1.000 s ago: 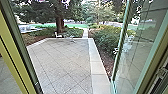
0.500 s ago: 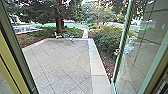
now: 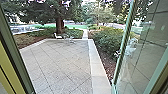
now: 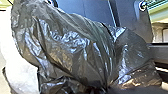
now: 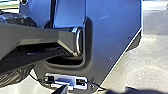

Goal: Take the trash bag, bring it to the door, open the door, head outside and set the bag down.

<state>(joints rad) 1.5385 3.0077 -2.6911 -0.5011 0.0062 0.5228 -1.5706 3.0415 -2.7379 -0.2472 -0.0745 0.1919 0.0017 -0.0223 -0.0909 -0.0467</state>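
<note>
Bag (image 4: pixel 67 50): black, crumpled
Paved yard (image 3: pixel 62 65): centre, head view
Glass door (image 3: pixel 142 55): open, right side
Left gripper, right gripper: state indiscernible

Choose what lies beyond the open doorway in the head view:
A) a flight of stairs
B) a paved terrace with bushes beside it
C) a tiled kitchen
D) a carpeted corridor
B, since paving stretches out past the glass door, with green bushes alongside.

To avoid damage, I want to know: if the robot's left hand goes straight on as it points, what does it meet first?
Probably the shiny black plastic bag; how near is unclear.
</note>
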